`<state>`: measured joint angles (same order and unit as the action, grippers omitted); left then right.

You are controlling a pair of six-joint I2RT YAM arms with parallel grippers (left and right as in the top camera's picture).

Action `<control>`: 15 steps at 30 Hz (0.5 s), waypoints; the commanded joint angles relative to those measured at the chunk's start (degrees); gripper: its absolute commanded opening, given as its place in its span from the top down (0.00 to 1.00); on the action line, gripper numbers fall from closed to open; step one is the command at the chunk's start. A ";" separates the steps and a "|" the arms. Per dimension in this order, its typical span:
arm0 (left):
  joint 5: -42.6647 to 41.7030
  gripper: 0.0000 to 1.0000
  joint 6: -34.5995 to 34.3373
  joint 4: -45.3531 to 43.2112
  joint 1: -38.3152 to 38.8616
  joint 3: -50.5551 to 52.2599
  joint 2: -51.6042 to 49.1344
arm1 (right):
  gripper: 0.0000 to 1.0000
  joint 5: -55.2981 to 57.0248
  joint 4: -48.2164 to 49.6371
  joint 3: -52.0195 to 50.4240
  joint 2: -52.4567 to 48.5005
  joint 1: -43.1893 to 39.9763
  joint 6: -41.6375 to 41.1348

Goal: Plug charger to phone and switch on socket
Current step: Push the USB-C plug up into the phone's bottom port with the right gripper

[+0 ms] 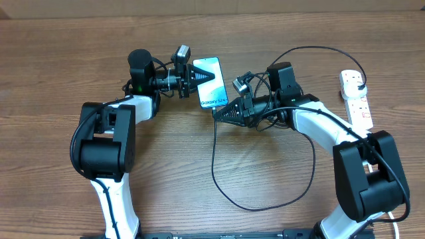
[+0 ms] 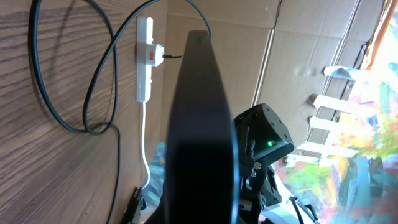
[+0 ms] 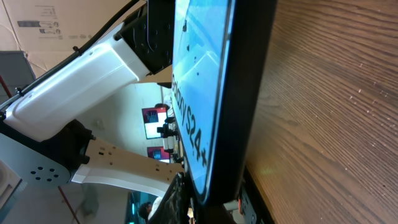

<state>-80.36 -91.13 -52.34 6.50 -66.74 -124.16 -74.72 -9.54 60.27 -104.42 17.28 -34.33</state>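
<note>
The phone shows a lit blue-white screen with "Galaxy S24" text. My left gripper is shut on its far-left end; in the left wrist view the phone is a dark edge-on slab. My right gripper is at the phone's near end, shut on the charger's connector tip, with the phone just ahead of its fingers. The thin black charger cable loops from that gripper round to the white plug in the white socket strip, which also shows in the left wrist view.
The wooden table carries both arms. The cable loop lies between the arm bases near the front edge and arcs over the right arm. The strip's thick white cord runs toward the table edge. Cardboard boxes stand behind.
</note>
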 commanded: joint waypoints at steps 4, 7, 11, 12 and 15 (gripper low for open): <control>-1.11 0.95 0.68 -0.66 -0.48 -1.36 -0.24 | 0.96 -0.33 0.26 -0.26 -0.50 -0.72 0.02; -1.20 0.96 0.68 -0.66 -0.48 -1.36 -0.24 | 0.96 -0.33 0.26 -0.26 -0.50 -1.03 0.02; -1.22 0.96 0.68 -0.66 -0.46 -1.36 -0.24 | 0.96 0.46 0.24 -0.26 -0.50 -1.01 0.00; -1.22 0.96 0.68 -0.66 -0.46 -1.38 -0.24 | 0.96 0.66 0.24 -0.26 -0.50 -1.03 0.00; -1.31 0.96 0.68 -0.66 -0.48 -1.36 -0.24 | 0.96 0.74 0.28 -0.26 -0.50 -1.03 0.00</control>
<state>-80.36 -91.15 -52.34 6.24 -66.74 -124.16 -74.56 -9.61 60.27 -104.42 16.75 -34.35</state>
